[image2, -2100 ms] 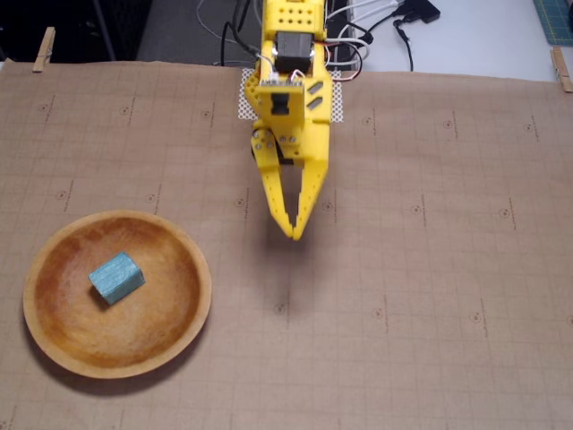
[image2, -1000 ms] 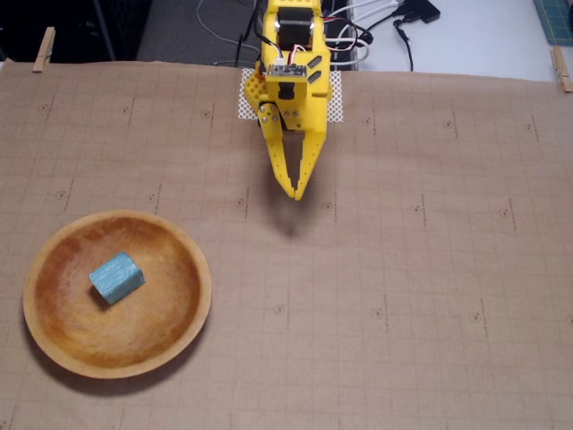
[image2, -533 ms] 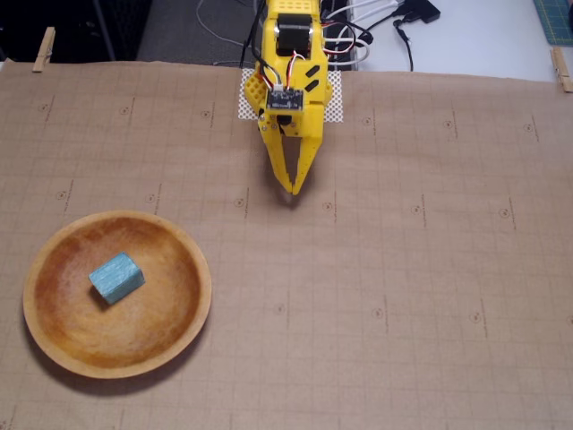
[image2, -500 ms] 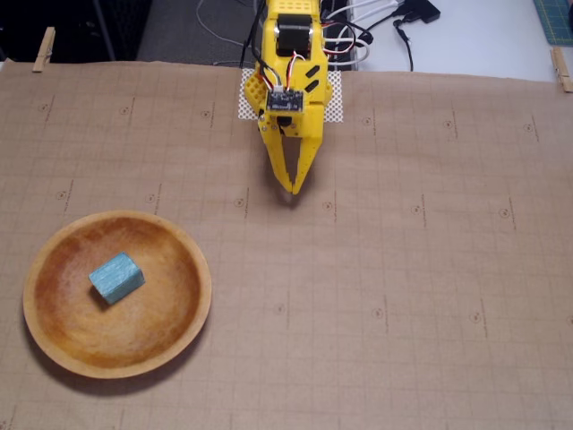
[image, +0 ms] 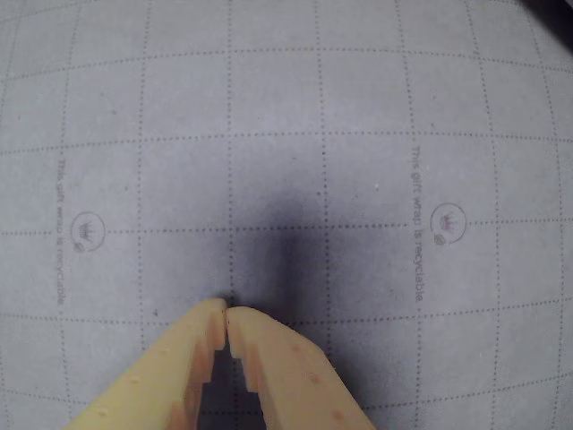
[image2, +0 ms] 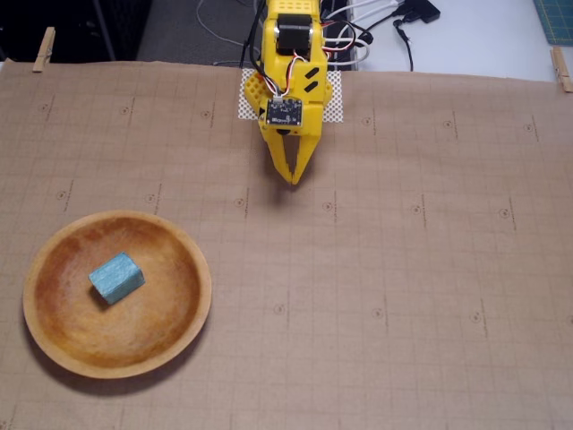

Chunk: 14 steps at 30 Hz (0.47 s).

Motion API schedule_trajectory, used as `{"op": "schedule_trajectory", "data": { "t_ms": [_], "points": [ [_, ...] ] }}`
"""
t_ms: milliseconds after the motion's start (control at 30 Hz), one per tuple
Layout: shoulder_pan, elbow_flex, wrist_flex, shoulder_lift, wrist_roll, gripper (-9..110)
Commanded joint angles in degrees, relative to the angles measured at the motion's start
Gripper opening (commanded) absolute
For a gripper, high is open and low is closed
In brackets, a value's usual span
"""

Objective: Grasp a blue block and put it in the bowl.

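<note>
Brown gridded paper (image2: 403, 269) carries the bowl (image2: 192, 313) holding the blue block (image2: 116, 277), well apart from the closed, empty claw (image2: 294, 181).

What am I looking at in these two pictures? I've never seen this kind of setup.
The yellow thing is a small robot arm ending in a two-finger gripper. The fixed view looks down on a table covered in brown gridded paper. The wrist view comes from a camera on the arm itself, so it shows only the fingertips, closed together and holding nothing, above the paper. At lower left in the fixed view a wooden bowl holds the blue block, well away from the gripper.
</note>
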Motion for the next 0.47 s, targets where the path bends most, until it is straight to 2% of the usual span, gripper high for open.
{"op": "schedule_trajectory", "data": {
  "t_ms": [0, 433],
  "points": [
    [0.26, -0.97, 0.0, 0.44, -0.53, -3],
    [0.18, -0.97, 0.0, 0.35, -0.53, -3]
  ]
}}
